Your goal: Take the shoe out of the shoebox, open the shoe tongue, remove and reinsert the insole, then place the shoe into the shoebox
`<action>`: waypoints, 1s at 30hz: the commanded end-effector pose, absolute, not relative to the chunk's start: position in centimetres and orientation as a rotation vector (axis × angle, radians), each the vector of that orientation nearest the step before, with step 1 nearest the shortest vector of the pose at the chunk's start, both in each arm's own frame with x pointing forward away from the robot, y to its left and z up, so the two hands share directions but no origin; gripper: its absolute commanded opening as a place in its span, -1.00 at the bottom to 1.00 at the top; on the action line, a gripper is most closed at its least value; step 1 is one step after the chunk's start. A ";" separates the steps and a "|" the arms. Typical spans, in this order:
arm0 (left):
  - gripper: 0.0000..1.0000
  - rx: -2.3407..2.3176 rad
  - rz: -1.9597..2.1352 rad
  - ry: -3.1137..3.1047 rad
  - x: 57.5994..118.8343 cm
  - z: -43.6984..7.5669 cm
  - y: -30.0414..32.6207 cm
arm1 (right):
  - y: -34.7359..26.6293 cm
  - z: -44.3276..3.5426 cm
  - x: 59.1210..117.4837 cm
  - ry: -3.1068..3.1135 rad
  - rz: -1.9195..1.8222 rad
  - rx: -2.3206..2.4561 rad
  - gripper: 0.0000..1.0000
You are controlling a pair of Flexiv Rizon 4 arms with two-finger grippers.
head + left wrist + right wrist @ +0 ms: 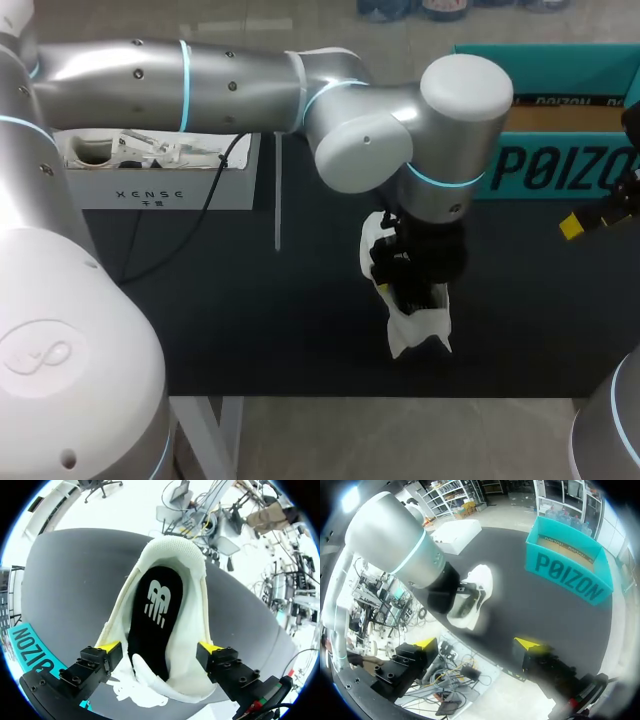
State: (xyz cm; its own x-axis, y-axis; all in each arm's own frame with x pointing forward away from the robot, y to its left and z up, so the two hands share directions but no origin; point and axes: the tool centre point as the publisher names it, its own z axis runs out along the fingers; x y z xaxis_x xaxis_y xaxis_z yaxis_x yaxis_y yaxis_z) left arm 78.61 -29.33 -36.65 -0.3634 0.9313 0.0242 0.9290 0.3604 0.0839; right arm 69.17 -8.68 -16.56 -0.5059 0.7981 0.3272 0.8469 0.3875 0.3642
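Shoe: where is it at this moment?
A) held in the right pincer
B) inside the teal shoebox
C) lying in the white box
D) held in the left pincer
D: the left pincer has its yellow tips pressed on both sides of the white shoe, well apart from the teal shoebox; the right pincer is open and holds nothing.

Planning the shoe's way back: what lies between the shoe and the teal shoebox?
Nothing: the right wrist view shows only bare black mat between the white shoe, held in the left gripper, and the shoebox.
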 end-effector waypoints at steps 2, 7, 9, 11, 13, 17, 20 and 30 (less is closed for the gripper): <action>1.00 1.749 0.143 2.543 78.4 -34.7 -28.9 | -8.6 -16.6 69.3 -2.533 -0.752 -1.509 1.00; 1.00 1.718 0.154 2.531 78.2 -32.3 -28.9 | -8.6 -16.6 69.3 -2.533 -0.752 -1.509 1.00; 1.00 1.702 0.154 2.529 78.0 -31.4 -28.7 | -8.6 -16.6 69.3 -2.533 -0.752 -1.509 1.00; 1.00 1.682 0.152 2.528 77.7 -30.5 -28.4 | -8.6 -16.6 69.3 -2.533 -0.752 -1.509 1.00; 1.00 1.655 0.159 2.525 77.4 -29.7 -28.1 | -8.6 -16.6 69.3 -2.533 -0.752 -1.509 1.00; 1.00 1.610 0.191 2.538 77.6 -28.8 -27.2 | -8.6 -16.6 69.3 -2.533 -0.752 -1.509 1.00; -1.00 1.600 0.191 2.563 78.2 -29.4 -26.7 | -8.6 -16.6 69.3 -2.533 -0.752 -1.509 1.00; -1.00 1.669 0.183 2.607 79.8 -32.4 -27.5 | -8.6 -16.6 69.3 -2.533 -0.752 -1.509 1.00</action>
State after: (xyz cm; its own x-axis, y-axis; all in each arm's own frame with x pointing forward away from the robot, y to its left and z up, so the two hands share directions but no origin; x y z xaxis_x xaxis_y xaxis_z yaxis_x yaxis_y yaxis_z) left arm 79.35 -26.58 -31.32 -0.4230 0.9059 0.0174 0.8996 0.4176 0.1276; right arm 69.17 -8.68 -16.55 -0.5058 0.7982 0.3272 0.8469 0.3875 0.3641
